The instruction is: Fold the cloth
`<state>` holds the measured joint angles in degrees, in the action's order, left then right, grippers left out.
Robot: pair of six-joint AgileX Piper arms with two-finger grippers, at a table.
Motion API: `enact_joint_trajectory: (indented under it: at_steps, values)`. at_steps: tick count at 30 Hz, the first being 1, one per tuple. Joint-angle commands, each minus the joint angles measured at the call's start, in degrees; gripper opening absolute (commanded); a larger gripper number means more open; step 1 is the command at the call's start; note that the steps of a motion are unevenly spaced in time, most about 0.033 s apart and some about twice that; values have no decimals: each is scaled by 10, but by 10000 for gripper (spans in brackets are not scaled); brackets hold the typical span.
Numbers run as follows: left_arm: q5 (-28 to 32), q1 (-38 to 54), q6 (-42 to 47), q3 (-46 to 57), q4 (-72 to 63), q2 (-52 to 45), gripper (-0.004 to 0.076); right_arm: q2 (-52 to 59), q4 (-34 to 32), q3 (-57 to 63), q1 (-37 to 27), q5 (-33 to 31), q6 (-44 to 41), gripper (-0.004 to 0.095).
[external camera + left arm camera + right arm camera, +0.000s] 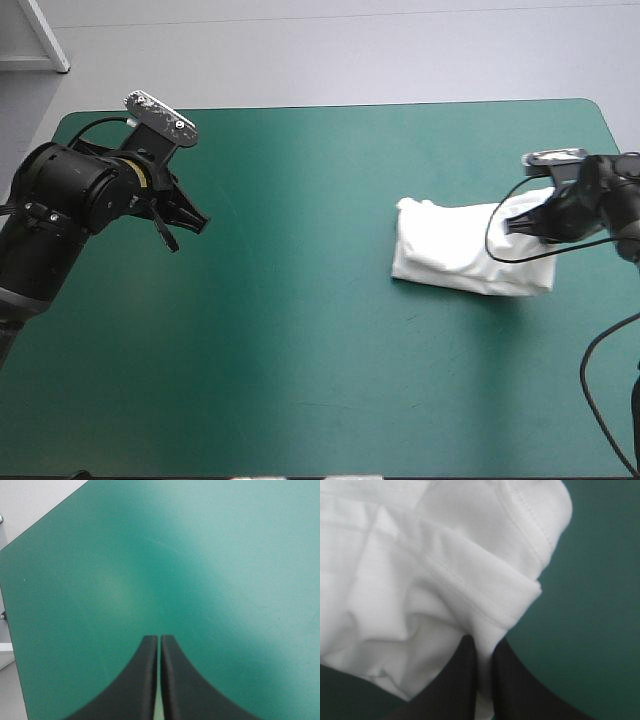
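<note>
My right pincer point(484, 647) grips a hem of the folded white T-shirt point(460, 250) near the right edge of the teal-green cover point(300, 330), my left pincer point(159, 640) hanging closed over its left side.

T-shirt point(455, 250) right end hidden under right gripper point(520, 222). Right wrist view: T-shirt runs past edge; pinched bit out of sight between black fingers point(457, 680).

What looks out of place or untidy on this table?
Nothing spilled or damaged. The T-shirt lies as a slightly rumpled folded bundle near the table's right edge, its end pinched in the right gripper, hems uneven.
</note>
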<state>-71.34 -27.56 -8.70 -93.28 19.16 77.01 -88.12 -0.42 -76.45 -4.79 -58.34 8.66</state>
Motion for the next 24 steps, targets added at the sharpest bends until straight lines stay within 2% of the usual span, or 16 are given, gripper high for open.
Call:
enact_joint_trajectory:
  at_steps: [1, 5, 7, 9, 13, 15, 17, 18, 20, 21, 24]
  values:
    - [4, -1, 3, -13, 9, -14, 19, 40, 4, -11, -65, -2, 8, -13]
    - [8, -1, 3, -13, 11, -14, 19, 40, 11, -11, -81, -2, 11, -2]
    - [8, -1, 3, -13, 11, -14, 19, 40, 8, -11, -81, -2, 10, 75]
    - [8, -1, 3, -13, 13, -14, 19, 40, 8, -11, -81, -2, 10, 218]
    - [14, -1, 4, -14, 19, -15, 19, 41, -1, -11, -81, -7, 0, 614]
    - [18, -1, 11, -16, 27, -18, 19, 45, -3, -16, -81, -15, -15, 721]
    - [25, -1, 30, -18, 47, -30, 19, 58, 34, -26, -78, -24, -8, 690]
    - [29, -1, 35, -22, 50, -42, 19, 75, 87, -35, -74, -27, 25, 570]
    - [41, -1, 46, -24, 53, -69, 19, 103, 171, -46, -63, -31, 76, 261]
    - [48, -1, 56, -24, 57, -85, 19, 129, 204, -51, -51, -33, 112, -20]
    - [48, -1, 87, -24, 82, -133, 19, 200, 245, -60, -17, -24, 134, 3]
